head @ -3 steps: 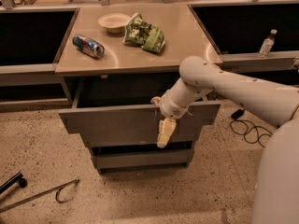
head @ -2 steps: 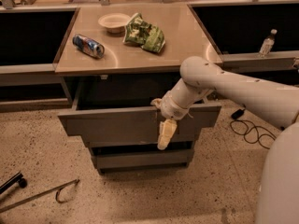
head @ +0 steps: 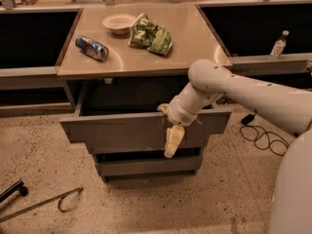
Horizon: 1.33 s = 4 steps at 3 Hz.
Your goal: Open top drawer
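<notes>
The top drawer is a wide grey metal drawer under the tan counter. It stands pulled out toward me, with a dark gap between its front panel and the cabinet. My gripper hangs over the top edge of the panel, right of its middle, with its cream-coloured part lying down the front face. My white arm reaches in from the right. The inside of the drawer is dark and mostly hidden.
Two narrower grey drawer fronts sit below. On the counter lie a blue can, a white bowl and a green chip bag. A water bottle stands on the right ledge. A black cable and a metal rod lie on the floor.
The top drawer has slid slightly further out toward me, and my gripper has moved with its front panel.
</notes>
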Tool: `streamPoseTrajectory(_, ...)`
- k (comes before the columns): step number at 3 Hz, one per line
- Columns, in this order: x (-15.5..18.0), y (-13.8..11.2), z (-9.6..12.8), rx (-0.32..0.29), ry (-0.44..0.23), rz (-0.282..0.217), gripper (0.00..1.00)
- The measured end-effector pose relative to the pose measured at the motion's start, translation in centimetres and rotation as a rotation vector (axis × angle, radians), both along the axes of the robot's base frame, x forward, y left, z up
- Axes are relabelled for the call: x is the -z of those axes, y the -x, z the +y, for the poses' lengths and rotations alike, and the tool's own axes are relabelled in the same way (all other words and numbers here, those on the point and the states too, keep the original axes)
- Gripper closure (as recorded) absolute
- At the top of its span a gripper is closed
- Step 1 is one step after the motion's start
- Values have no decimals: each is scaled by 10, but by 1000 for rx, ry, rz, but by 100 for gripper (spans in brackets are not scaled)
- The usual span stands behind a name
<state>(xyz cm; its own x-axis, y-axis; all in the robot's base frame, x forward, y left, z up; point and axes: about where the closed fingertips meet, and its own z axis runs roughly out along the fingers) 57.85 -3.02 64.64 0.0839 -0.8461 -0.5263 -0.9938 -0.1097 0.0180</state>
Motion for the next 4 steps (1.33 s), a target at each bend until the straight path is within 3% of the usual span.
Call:
streamPoseTrajectory(2, -8, 51, 8, 18, -62, 66, 0)
streamPoseTrajectory(4, -8, 53, 10, 9, -62, 82, 0)
